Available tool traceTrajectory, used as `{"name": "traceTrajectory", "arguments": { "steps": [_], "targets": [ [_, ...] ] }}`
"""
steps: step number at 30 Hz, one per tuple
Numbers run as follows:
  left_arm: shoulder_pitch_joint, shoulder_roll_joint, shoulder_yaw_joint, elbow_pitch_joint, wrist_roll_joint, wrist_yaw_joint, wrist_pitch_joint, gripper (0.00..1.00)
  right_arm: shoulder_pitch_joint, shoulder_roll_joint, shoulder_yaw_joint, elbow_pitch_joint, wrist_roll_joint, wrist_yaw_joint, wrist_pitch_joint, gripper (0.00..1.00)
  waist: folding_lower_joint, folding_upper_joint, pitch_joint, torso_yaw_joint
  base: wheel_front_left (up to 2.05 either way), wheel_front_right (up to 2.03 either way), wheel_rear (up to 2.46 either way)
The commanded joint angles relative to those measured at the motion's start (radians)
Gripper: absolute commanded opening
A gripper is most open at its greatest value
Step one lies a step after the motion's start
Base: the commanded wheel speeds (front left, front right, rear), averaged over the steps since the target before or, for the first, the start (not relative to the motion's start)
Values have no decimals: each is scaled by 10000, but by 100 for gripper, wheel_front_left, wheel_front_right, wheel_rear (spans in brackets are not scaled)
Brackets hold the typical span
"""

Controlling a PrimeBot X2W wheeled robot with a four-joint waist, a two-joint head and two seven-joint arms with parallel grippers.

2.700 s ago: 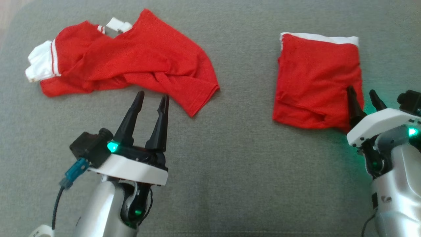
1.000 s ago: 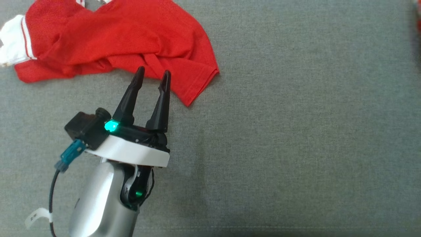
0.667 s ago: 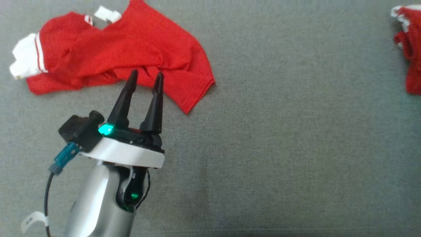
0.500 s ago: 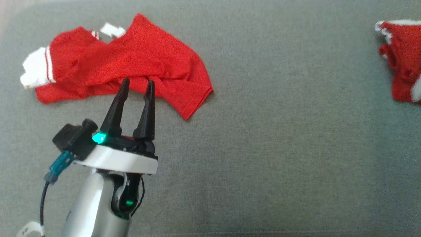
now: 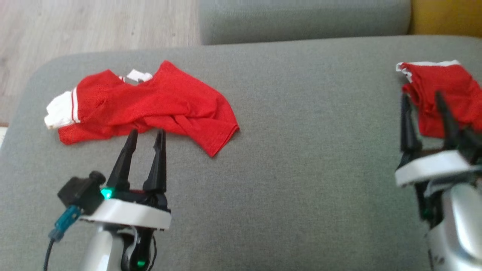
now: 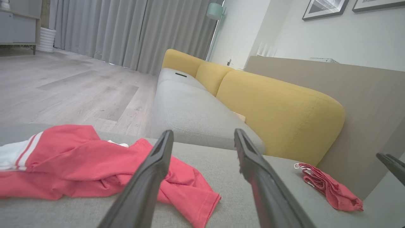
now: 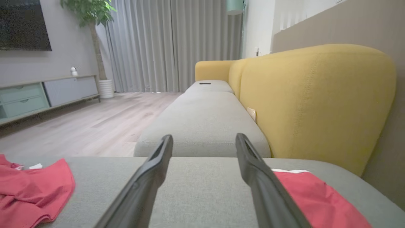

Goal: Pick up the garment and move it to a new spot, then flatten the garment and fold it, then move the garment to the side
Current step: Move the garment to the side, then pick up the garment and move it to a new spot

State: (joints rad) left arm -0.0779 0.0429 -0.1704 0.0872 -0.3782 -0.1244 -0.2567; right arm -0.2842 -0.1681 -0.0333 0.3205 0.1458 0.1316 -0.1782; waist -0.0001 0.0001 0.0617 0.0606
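Observation:
A folded red garment [image 5: 440, 90] with a white edge lies at the far right of the grey couch seat [image 5: 301, 150]; it also appears as the red bundle [image 6: 329, 186] and the red cloth [image 7: 316, 196]. My right gripper [image 5: 421, 96] stands open just in front of its near-left corner, with nothing between the fingers [image 7: 204, 136]. A crumpled red garment [image 5: 150, 101] with a white sleeve lies at the left. My left gripper [image 5: 147, 131] is open, its tips at that garment's near edge, also shown in the left wrist view [image 6: 203, 133].
The seat's far edge drops to a wooden floor [image 5: 94, 26] at the upper left. Another grey cushion [image 5: 301, 19] continues beyond a gap. A yellow backrest [image 7: 316, 104] runs along the right side. Bare grey seat lies between the two garments.
The head camera has swung and tilted up, so the whole picture shifted. My right gripper has moved up from the folded garment, which now lies farther right. The left gripper has barely moved.

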Motion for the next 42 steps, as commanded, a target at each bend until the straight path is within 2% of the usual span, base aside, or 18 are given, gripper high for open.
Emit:
{"name": "traceTrajectory", "arguments": {
  "steps": [1, 15, 35, 42],
  "targets": [
    [-147, 74, 492, -248, 106, -41, -51, 100, 64, 196, 301, -440, 119, -9, -220, 100, 1, -1, -232, -26, 0, 0, 0],
    [858, 74, 814, -78, 140, -58, -51, 100, 1945, 1100, 429, -783, 369, -9, -781, 100, 1, -1, -751, -214, 0, 0, 0],
    [801, 74, 810, -104, 77, -62, -51, 100, 2022, 1177, 428, -700, 581, -9, -832, 100, 1, -1, -710, -206, 0, 0, 0],
    [744, 74, 808, -86, 61, -63, -51, 100, 2050, 1177, 550, -688, 628, -9, -834, 100, 1, -1, -681, 97, 0, 0, 0]
  ]
}}
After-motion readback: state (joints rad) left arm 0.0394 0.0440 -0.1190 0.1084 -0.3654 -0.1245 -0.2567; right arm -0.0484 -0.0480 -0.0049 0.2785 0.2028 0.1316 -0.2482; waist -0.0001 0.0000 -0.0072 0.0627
